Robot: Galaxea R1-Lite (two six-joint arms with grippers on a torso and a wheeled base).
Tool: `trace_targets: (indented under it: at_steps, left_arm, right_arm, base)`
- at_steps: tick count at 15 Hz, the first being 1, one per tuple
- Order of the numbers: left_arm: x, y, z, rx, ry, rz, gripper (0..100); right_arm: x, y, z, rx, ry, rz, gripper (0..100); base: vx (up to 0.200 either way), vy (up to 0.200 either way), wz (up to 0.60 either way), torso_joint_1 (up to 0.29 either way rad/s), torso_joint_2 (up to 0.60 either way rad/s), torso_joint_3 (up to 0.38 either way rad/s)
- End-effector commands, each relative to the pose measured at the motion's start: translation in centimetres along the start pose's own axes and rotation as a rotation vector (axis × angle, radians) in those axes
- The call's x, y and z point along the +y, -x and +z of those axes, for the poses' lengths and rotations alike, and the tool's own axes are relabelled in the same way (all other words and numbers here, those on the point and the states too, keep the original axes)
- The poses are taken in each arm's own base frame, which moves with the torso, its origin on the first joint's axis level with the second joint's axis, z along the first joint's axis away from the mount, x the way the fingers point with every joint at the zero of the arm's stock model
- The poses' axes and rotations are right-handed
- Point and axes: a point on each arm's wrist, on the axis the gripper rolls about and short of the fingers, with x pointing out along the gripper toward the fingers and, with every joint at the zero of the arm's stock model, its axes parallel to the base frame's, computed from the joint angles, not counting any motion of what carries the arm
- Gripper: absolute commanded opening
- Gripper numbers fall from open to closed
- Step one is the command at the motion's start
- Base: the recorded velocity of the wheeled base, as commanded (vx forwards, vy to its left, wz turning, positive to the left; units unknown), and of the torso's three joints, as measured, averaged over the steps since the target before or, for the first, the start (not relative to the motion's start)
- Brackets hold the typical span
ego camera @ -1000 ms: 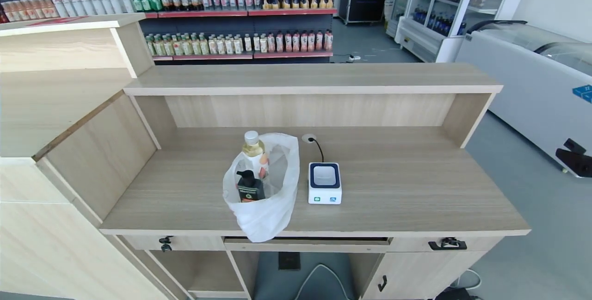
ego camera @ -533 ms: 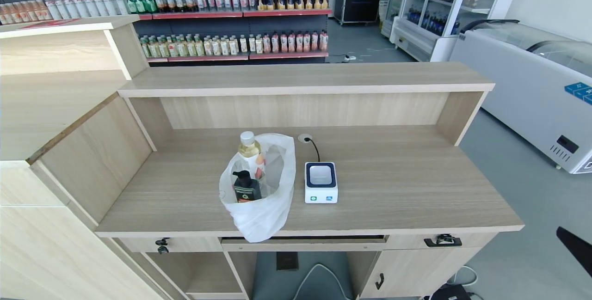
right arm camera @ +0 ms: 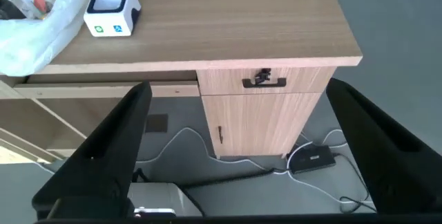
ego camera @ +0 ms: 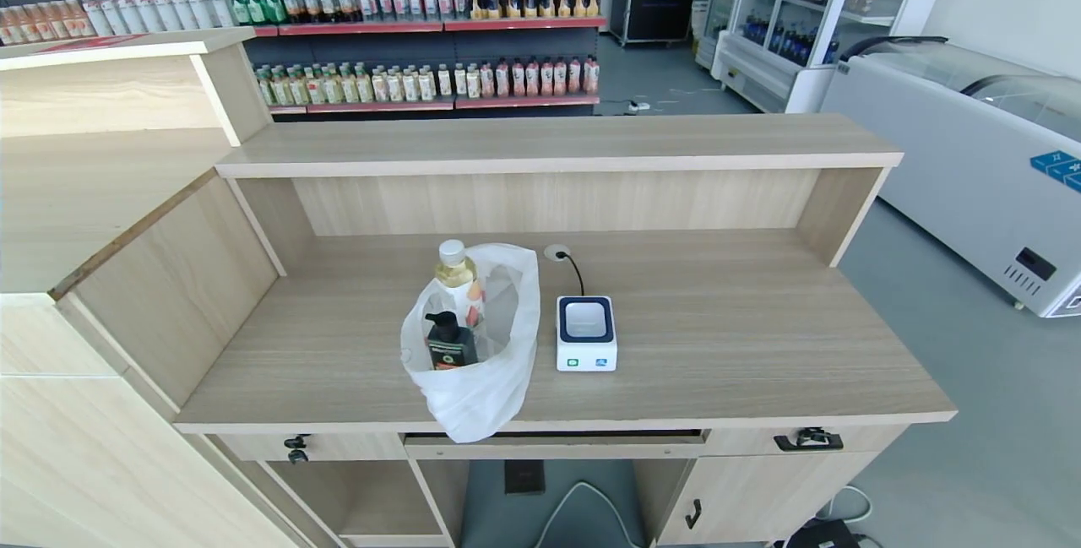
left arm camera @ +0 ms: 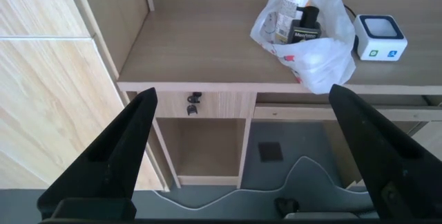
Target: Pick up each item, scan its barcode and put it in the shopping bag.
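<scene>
Claws of left gripper (left arm camera: 243,92) and right gripper (right arm camera: 239,86) are released, low before the counter (ego camera: 760,345). The limp shopping bag (ego camera: 486,379) is slumped at its near edge, scanner (ego camera: 586,333) at 3 o'clock; the rigid pump bottle (ego camera: 448,345) and drink bottle (ego camera: 459,274) inside are judged best gripped mid-body.

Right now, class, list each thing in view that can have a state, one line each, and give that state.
White plastic shopping bag: mouth open, standing on the counter.
Clear bottle with white cap: capped, upright in the bag.
Black pump bottle: upright in the bag.
White box scanner: cable attached, nothing on it.
Left gripper: open, empty.
Right gripper: open, empty.
Cabinet door with black handle: shut.
</scene>
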Motion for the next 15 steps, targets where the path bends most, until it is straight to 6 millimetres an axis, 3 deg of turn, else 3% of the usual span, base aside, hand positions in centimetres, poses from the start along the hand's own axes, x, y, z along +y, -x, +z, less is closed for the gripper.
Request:
trace_targets:
  at_steps: [1,15]
  left_arm:
    - [0.0,0.0,0.0,-0.001,0.0,0.0,100]
    - [0.0,0.0,0.0,-0.001,0.0,0.0,100]
  right_arm:
    - [0.02,0.93,-0.47,-0.112,0.014,0.008,100]
    - [-0.02,0.92,-0.6,-0.099,0.003,-0.013,100]
  base:
    - [0.0,0.0,0.0,0.0,0.0,0.0]
    - [0.0,0.0,0.0,0.0,0.0,0.0]
